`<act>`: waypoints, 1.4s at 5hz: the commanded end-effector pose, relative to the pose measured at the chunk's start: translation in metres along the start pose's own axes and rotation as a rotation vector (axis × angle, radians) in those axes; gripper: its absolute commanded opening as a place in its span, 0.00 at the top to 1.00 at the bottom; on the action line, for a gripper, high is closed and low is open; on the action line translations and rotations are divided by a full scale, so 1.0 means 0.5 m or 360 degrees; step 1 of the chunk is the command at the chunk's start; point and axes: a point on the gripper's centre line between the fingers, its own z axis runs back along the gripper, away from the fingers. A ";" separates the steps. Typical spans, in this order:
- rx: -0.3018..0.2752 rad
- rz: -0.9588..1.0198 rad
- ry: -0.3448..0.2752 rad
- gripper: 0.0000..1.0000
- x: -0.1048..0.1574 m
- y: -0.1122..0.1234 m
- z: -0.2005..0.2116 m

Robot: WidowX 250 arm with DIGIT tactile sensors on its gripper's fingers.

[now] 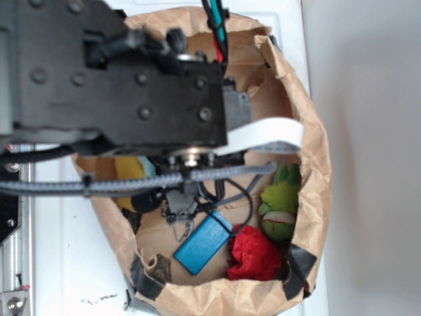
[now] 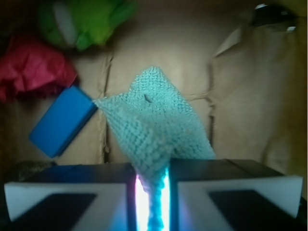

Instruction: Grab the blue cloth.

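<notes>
Fingers (image 2: 152, 202) pinch blue cloth (image 2: 156, 120), touching blue block (image 2: 62, 120).

a lab-like robot bench: taped paper bag (image 1: 309, 164) on white tabletop (image 1: 66, 263).

Inside the paper bag (image 1: 309, 131), bare brown floor lies open right of the hanging blue cloth (image 2: 154, 125). Blue block (image 2: 62, 120), red cloth (image 2: 33, 67) and green plush (image 2: 91, 21) crowd the left.

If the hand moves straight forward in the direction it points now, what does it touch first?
The hand is shut on the blue cloth, which hangs ahead of it. Beyond the cloth lies the brown paper floor of the bag, probably met first; depth is unclear.
</notes>
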 end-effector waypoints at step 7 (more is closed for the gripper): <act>-0.0022 0.0121 -0.0212 1.00 0.050 -0.053 0.134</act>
